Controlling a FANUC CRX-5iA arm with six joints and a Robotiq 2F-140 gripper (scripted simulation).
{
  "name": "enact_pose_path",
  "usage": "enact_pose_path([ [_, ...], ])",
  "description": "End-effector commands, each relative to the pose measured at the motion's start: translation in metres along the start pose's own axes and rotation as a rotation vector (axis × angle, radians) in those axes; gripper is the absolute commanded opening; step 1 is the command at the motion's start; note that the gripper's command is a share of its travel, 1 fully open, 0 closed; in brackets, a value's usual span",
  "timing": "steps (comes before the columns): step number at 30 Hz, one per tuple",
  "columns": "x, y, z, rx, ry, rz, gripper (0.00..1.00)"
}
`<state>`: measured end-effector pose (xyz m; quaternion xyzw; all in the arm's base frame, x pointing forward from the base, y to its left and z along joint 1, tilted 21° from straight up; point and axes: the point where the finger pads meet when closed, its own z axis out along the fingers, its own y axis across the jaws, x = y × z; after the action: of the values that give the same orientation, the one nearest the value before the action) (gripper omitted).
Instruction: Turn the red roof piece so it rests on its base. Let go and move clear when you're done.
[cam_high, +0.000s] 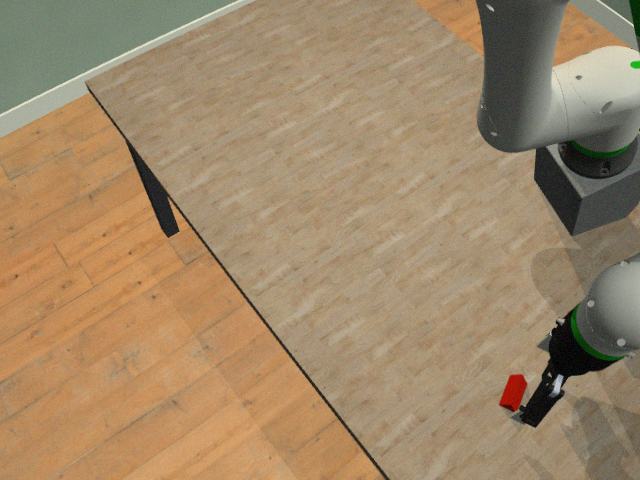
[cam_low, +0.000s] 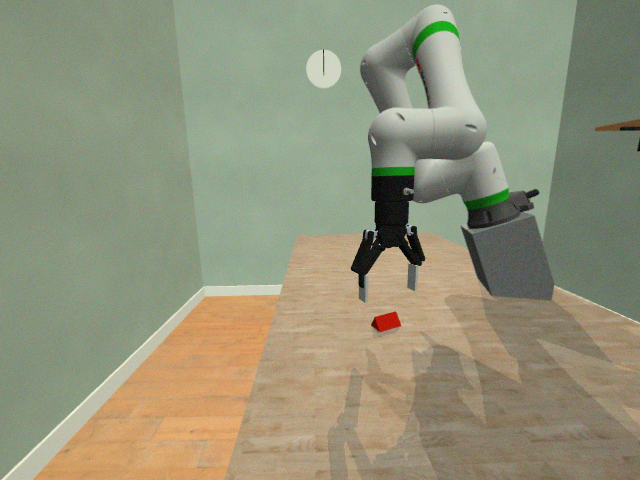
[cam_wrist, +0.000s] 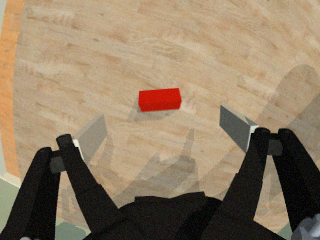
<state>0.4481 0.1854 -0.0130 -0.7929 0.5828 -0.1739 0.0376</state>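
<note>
The red roof piece (cam_high: 512, 392) is a small wedge-shaped block lying on the wooden table well in from its left edge. In the exterior view the red roof piece (cam_low: 386, 322) shows a triangular end face. I cannot tell which face is down. My gripper (cam_low: 387, 289) hangs a short way above the piece, pointing down, with its fingers wide open and empty. In the wrist view the roof piece (cam_wrist: 160, 99) lies lengthwise just beyond the line between the fingertips of my gripper (cam_wrist: 162, 119). In the top view my gripper (cam_high: 537, 401) is right beside the piece.
The arm's grey pedestal (cam_high: 584, 196) stands on the table behind the piece, and it also shows in the exterior view (cam_low: 509, 258). The table's edge (cam_high: 310, 372) runs left of the piece, with the wooden floor below.
</note>
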Motion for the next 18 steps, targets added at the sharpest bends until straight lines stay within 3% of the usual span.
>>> enact_pose_path([
  [1,0.000,-0.002,0.005,0.004,0.003,0.002,1.00],
  [11,0.000,-0.002,0.006,0.004,0.003,0.002,1.00],
  [18,0.000,-0.002,0.036,0.004,0.003,0.002,1.00],
])
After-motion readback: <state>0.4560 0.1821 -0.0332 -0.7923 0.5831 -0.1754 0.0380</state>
